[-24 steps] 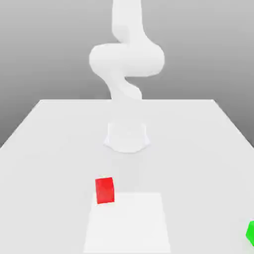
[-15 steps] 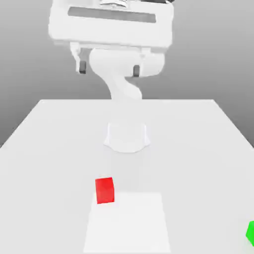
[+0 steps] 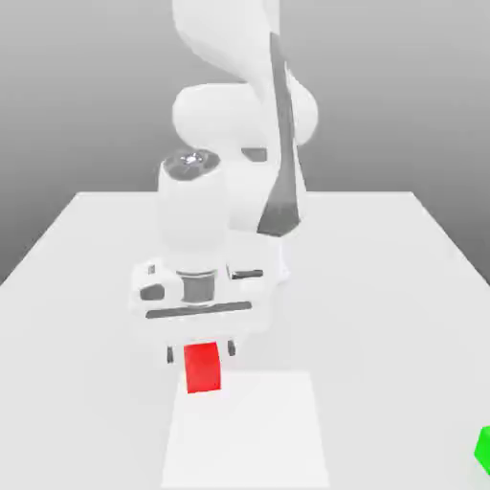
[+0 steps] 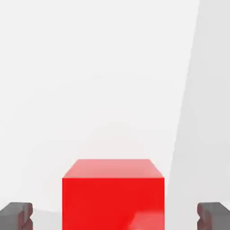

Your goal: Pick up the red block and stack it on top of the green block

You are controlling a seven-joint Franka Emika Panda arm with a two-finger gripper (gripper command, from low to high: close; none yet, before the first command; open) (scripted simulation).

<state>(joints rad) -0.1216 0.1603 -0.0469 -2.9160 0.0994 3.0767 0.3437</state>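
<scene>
Exterior view: the red block is seen on the table, at the far-left corner of the white patch on the side toward the arm, partly overlapping it. The gripper is positioned over the block, its fingers spread wide to either side. In the hand view, the block is framed between the fingertips, with a gap left at each side; nothing is gripped. The green block is seen well apart, at the exterior view's right edge.
</scene>
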